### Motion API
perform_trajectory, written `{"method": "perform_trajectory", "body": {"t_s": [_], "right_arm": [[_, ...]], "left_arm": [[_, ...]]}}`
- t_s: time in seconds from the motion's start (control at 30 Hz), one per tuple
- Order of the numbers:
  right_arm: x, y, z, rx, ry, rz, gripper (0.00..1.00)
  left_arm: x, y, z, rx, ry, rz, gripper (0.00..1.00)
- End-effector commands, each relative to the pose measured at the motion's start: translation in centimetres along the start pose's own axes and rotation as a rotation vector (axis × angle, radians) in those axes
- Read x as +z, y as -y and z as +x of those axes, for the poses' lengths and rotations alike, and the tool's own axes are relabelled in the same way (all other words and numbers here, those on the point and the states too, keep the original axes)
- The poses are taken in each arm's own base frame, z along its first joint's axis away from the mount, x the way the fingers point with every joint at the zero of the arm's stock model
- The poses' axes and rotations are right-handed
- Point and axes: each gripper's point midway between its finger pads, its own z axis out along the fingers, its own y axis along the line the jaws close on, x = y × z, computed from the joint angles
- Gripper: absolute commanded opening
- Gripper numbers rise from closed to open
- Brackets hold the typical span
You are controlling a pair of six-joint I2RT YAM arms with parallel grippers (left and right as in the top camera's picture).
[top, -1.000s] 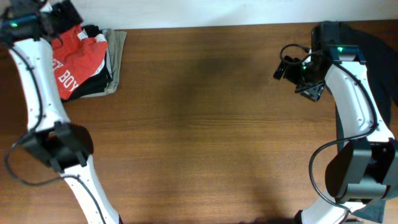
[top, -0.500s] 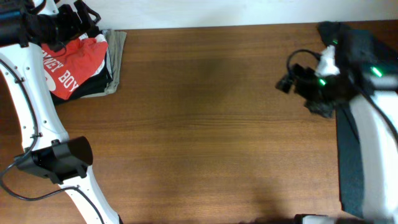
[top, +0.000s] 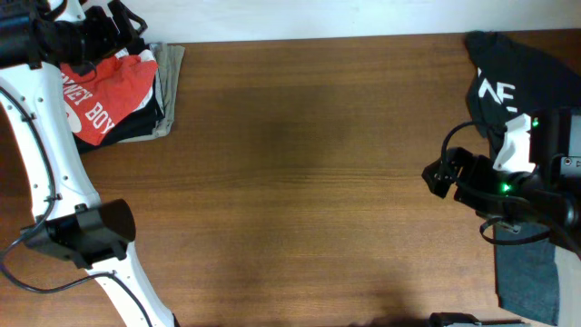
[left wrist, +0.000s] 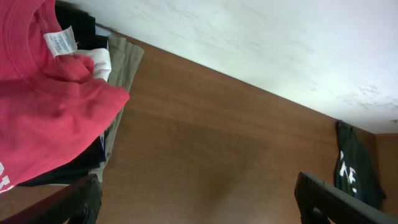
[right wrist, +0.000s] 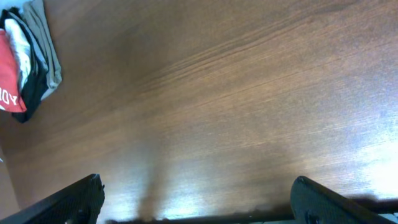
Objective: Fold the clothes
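**Left hand** point(top: 116, 25): released, fingers spread wide, nothing between them. We place it above the far left corner of the counter point(top: 309, 182), over the back edge of the clothes stack.

**Right hand** point(top: 447, 173): likewise released and empty, above bare wood on the right side, just beside the black T-shirt point(top: 504, 73).

**Red-orange T-shirt** point(top: 104, 86): white lettering up, topmost on a stack of dark garments point(top: 127, 127). A white label point(left wrist: 60, 42) shows at its collar, and an olive cloth point(top: 172, 82) lies along the stack's right edge.

**Black T-shirt:** rumpled, white letters showing, at the far right corner. A grey-blue cloth point(top: 525, 277) lies along the same side toward the near edge.

**Counter:** brown wood grain, with a soft glare in the right wrist view. We note a white wall point(left wrist: 249, 43) behind its far edge.
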Motion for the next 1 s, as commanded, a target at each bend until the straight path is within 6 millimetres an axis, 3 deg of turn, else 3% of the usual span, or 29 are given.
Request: {"method": "perform_trajectory", "body": {"t_s": [0.0,0.1,0.17,0.53,0.7,0.83,0.97], "right_arm": [[-0.1,0.6,-0.6,-0.039,0.034,0.037,0.99],[0.4,0.9,-2.2,-0.067,0.139,0.038,0.99],[1.8,0.4,-2.4,-0.142,0.258,-0.026,0.99],[13.7,3.2,2.9,-0.441,0.721,-0.315,0.99],[15.4,4.2,3.9,-0.493,0.87,-0.357,0.99],[15.4,6.6,2.9,-0.419,0.915,-0.224,0.99],[14.0,6.4,2.5,-0.486,0.992,-0.198,0.99]], "left_arm": [[0.6,-0.2,0.2,-0.002,-0.015,0.01,0.99],[0.6,-0.2,0.2,-0.002,-0.015,0.01,0.99],[0.6,-0.2,0.2,-0.002,-0.015,0.01,0.99],[0.6,-0.2,0.2,-0.002,-0.015,0.01,0.99],[0.6,-0.2,0.2,-0.002,-0.015,0.01,0.99],[0.6,-0.2,0.2,-0.002,-0.015,0.01,0.99],[0.6,-0.2,0.2,-0.002,-0.015,0.01,0.99]]}}
